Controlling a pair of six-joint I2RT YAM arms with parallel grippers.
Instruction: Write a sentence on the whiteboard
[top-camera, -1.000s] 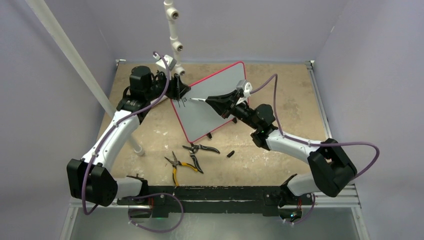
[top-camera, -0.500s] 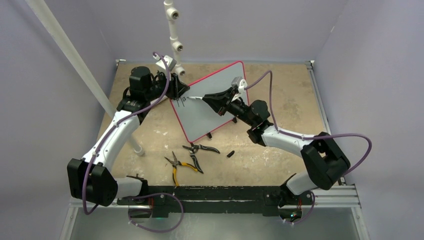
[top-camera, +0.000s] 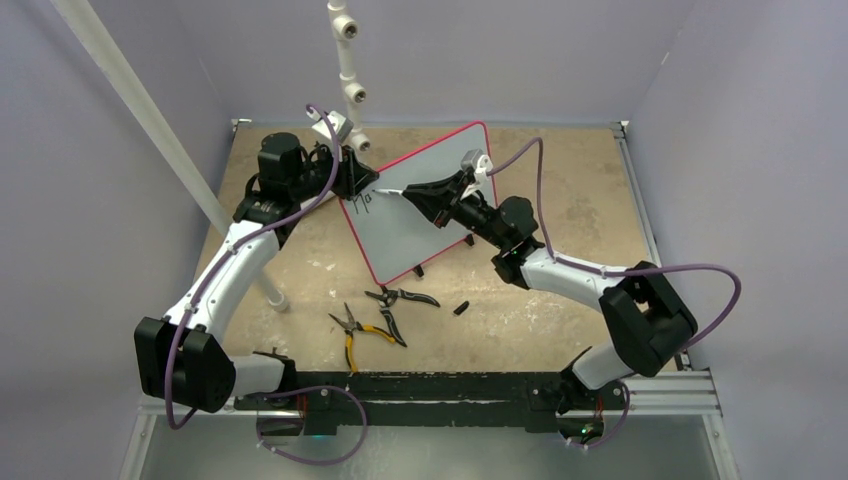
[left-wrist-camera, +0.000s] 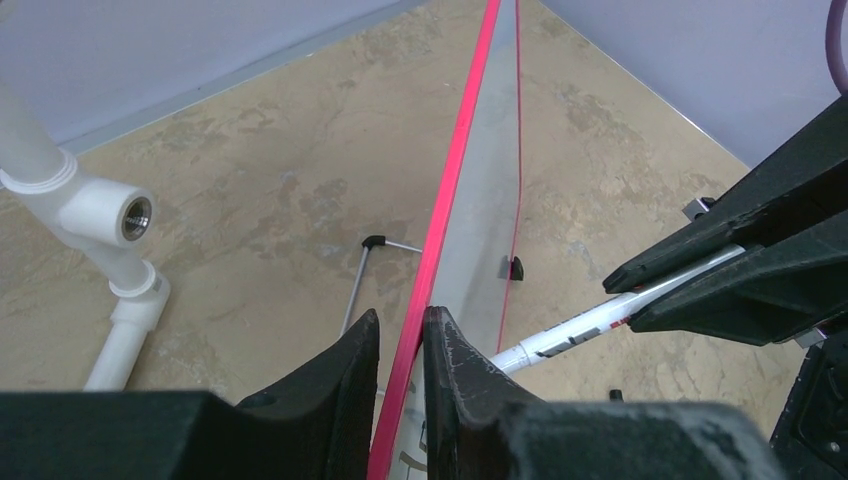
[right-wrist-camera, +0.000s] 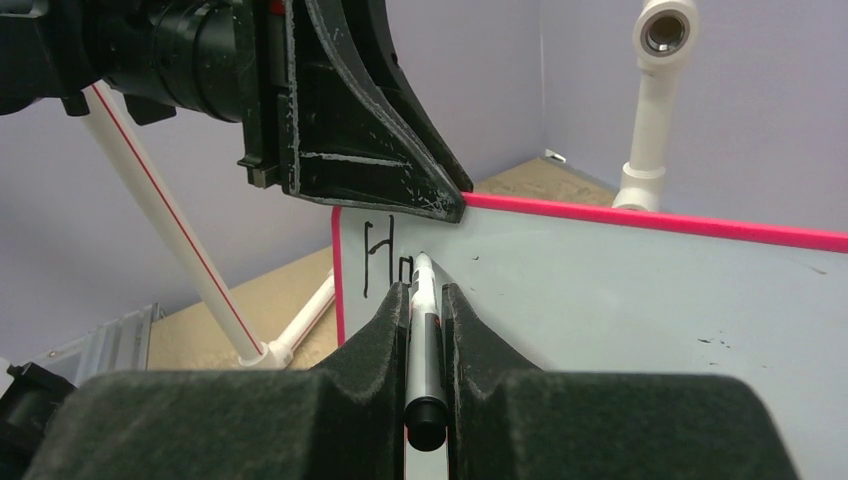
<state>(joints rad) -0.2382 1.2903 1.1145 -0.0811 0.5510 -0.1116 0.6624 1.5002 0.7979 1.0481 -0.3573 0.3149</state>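
Red-framed, the whiteboard (top-camera: 415, 225) stands with its upper edge pinched by the left gripper (left-wrist-camera: 402, 318) while the right gripper (right-wrist-camera: 425, 292), clamped on a marker (right-wrist-camera: 427, 375), touches its tip beside the sentence (right-wrist-camera: 380, 255), now grown to "Ho".

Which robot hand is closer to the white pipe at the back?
Left. The left gripper pinches the whiteboard's edge beside the pipe; the right gripper holds a marker farther over the board.

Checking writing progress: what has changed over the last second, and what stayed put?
The right gripper edged the marker up-left in the top view, and the sentence still read "Ho". The left gripper stayed on the top corner of the whiteboard. Whiteboard and pliers did not move.
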